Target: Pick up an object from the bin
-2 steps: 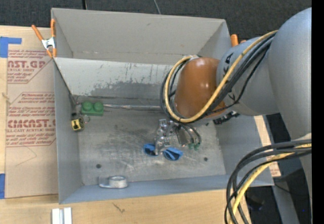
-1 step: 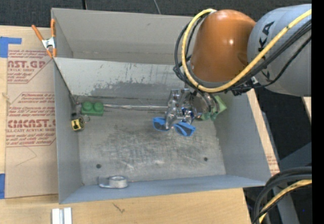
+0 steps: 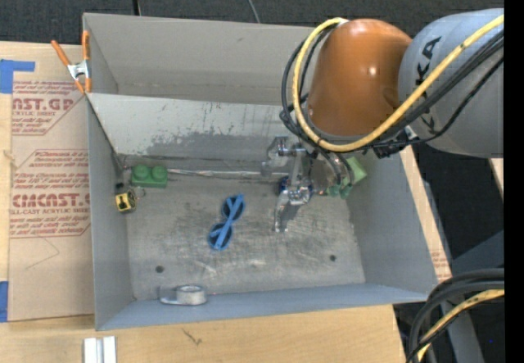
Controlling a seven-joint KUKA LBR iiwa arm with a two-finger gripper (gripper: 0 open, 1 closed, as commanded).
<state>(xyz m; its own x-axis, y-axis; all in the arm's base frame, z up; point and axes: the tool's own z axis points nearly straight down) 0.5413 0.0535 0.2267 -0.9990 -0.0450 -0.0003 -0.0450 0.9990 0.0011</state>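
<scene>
Gripper stood low over bare floor just right of a blue looped object near the middle of the bin; whether it was open could not be told. Letters "KA" marked the arm. The blue object's long axis ran lower-left to upper-right. The grey metal floor was scuffed, and a green block lay far left.

2 green pieces, 1 blue loop, 1 roll, 1 yellow piece
</scene>
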